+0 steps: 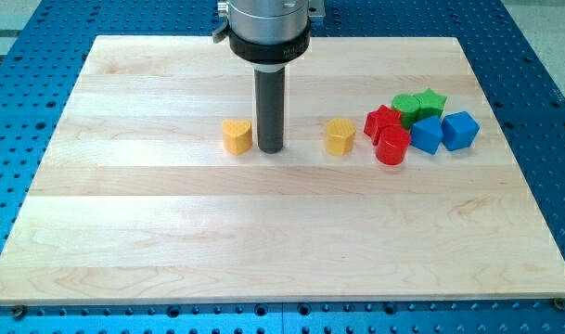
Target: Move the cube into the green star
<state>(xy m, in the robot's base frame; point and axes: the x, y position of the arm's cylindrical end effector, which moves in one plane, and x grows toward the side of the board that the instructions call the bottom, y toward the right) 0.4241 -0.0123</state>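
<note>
A blue cube (460, 130) sits at the right end of a cluster of blocks at the view's right. The green star (432, 100) lies just above and left of it, next to a green block (407, 107). A second blue block (427, 134) sits just left of the cube, below the star. My tip (270, 148) rests on the board near the middle, far left of the cluster, just right of a yellow heart (237, 135).
A second yellow block (339, 135) lies between my tip and the cluster. A red star (381, 122) and a red cylinder (391, 147) form the cluster's left side. The wooden board (263, 241) sits on a blue perforated table.
</note>
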